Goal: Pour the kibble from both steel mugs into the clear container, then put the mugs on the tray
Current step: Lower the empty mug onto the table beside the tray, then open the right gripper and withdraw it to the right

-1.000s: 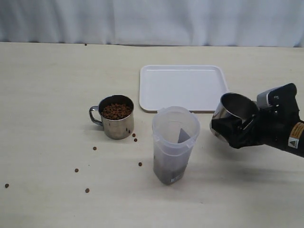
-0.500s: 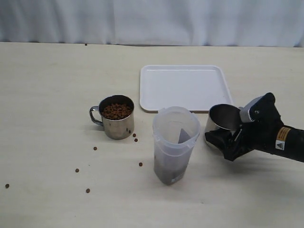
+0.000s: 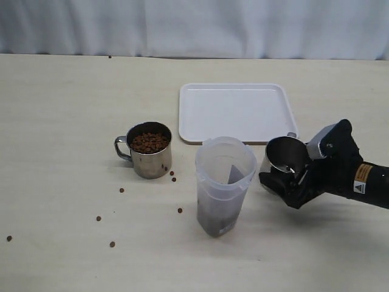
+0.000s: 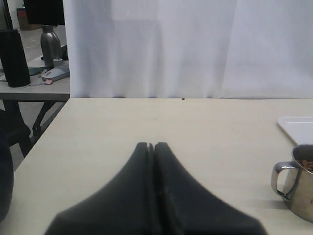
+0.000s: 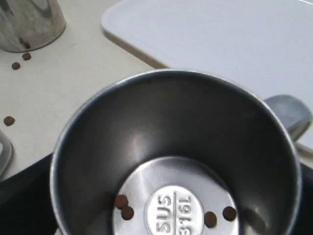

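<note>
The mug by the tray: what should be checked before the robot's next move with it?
1. Right mug emptied: not ok, four pellets lie on its bottom.
2. Right mug on tray: not ok, it is upright just off the tray's near corner.
3. Right end effector grip on that mug: cannot tell, its fingers flank it.
4. Room on tray: ok, nothing stands on it.
5. Left mug poured: not ok, full of pellets.
6. Left end effector ready: not ok, shut and away from the left mug.
</note>
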Robot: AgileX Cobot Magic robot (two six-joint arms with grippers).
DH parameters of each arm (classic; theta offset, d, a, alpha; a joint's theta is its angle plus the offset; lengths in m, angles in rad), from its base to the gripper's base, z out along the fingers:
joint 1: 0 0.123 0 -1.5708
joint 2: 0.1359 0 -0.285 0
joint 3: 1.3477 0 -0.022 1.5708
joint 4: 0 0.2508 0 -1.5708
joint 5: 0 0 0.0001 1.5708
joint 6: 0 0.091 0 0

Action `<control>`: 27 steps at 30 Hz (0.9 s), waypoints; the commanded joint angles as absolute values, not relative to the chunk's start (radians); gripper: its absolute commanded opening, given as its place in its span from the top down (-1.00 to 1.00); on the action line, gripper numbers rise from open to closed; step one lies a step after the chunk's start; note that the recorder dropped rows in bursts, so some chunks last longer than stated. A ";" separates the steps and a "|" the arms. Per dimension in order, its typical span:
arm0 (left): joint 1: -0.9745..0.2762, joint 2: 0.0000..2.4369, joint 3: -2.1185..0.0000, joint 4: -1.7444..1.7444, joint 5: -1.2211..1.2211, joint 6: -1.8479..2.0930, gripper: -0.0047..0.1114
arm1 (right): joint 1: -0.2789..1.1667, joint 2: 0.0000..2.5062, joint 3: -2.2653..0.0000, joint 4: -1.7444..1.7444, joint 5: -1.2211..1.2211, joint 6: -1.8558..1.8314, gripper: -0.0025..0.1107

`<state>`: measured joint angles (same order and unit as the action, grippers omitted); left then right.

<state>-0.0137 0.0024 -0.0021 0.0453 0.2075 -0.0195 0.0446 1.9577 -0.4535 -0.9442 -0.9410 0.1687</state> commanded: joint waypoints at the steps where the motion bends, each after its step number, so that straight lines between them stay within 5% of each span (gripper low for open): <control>1: -0.013 0.000 0.000 0.043 0.197 -0.023 0.92 | 0.038 1.879 -0.411 -0.957 -1.021 0.157 -0.40; 11: -0.013 0.000 0.000 0.043 0.197 -0.023 0.92 | 0.038 1.482 -0.228 -0.782 -1.020 0.197 -0.37; 15: -0.013 0.000 0.000 0.043 0.197 -0.023 0.92 | 0.038 1.263 -0.095 -0.593 -1.020 0.266 0.13; 18: -0.013 0.000 0.000 0.043 0.197 -0.023 0.92 | 0.038 1.058 0.000 -0.486 -1.013 0.273 0.86; 27: -0.013 0.000 0.000 0.043 0.197 -0.023 0.92 | 0.038 0.539 0.000 -0.559 -0.484 0.460 0.87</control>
